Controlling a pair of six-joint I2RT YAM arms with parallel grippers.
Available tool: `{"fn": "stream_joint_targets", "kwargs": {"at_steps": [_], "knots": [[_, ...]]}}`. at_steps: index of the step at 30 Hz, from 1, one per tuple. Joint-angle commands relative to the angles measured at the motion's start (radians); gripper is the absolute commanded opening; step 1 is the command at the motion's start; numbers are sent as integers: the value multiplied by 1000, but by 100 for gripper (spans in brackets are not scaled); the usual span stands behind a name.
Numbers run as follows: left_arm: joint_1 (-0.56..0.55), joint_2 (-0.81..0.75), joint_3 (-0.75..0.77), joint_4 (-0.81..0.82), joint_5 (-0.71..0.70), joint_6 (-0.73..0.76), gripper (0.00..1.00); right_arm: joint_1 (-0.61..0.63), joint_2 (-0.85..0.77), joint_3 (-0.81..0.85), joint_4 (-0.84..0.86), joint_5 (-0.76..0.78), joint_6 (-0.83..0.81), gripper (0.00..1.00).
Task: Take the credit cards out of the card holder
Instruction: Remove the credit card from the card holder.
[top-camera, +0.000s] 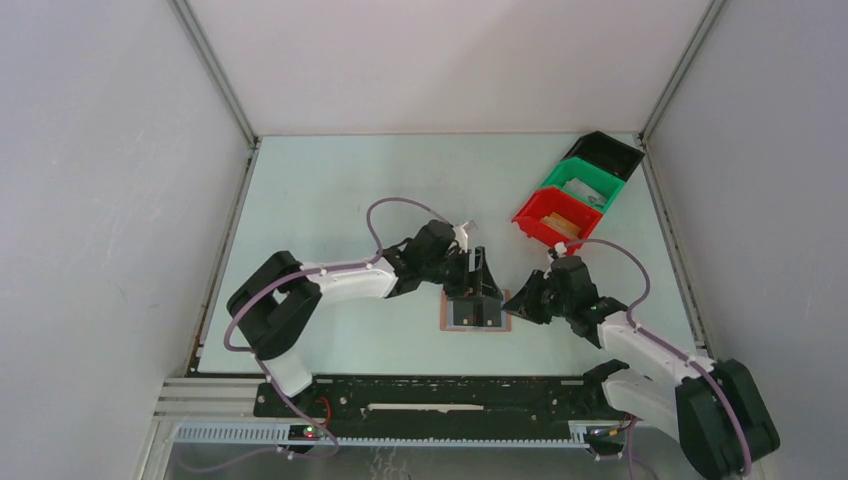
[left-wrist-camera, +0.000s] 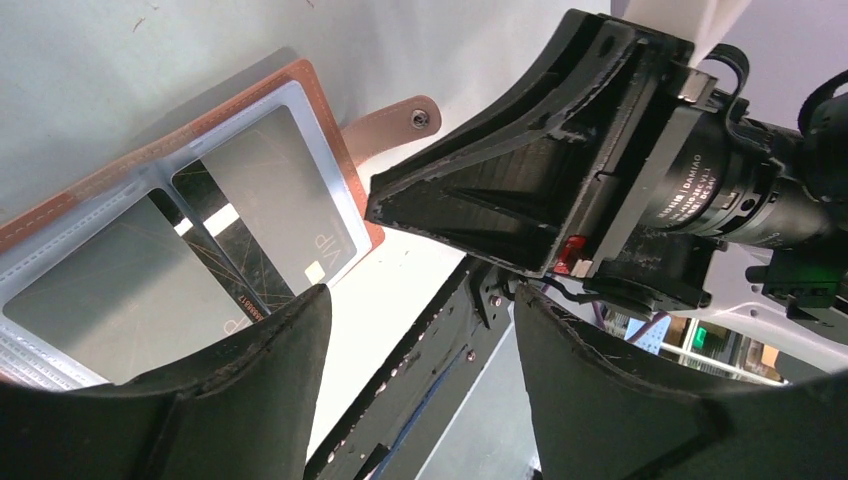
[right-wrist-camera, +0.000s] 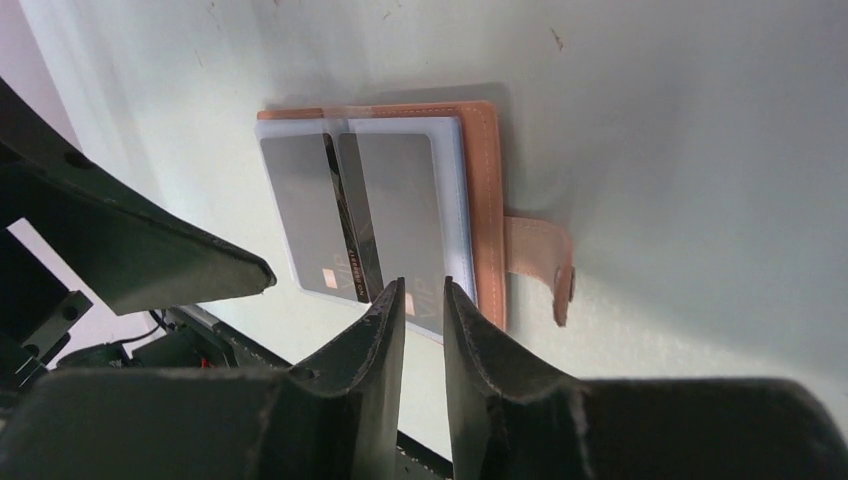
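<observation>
Card holder lies open on table, toward 6 o'clock, credit cards sleeved. Left gripper gapes empty above. Right gripper, at its 3 o'clock, is narrowly parted and grips nothing. Risk: unpinned, it drags with a pulled card.

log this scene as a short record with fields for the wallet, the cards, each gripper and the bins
card holder: lying open on the table, strap tab sticking out to one side
credit cards: in the clear sleeves, none out yet
left gripper: over the holder, jaws wide apart, empty
right gripper: at the holder's edge, jaws a narrow slit apart, nothing seen between them
bins: red bin, green bin, black bin, in a row at the table's far right
</observation>
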Motion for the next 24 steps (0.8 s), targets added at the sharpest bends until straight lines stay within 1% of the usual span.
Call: {"fn": "stream_joint_targets", "kwargs": {"at_steps": [1, 7, 13, 15, 19, 24], "knots": [[-1, 12, -15, 8, -5, -19, 72, 17, 90, 46, 119, -52, -12, 28], [-1, 48, -12, 8, 5, -31, 72, 29, 118, 53, 119, -20, -24, 28], [2, 88, -25, 50, 22, -56, 71, 27, 177, 52, 119, 2, -37, 28], [6, 98, -34, 64, 24, -67, 71, 28, 205, 48, 159, 9, -41, 28], [22, 110, -56, 74, 15, -77, 70, 30, 274, 43, 183, 4, -44, 27], [33, 118, -82, 101, 15, -90, 67, 28, 289, 13, 225, 1, -24, 27]]}}
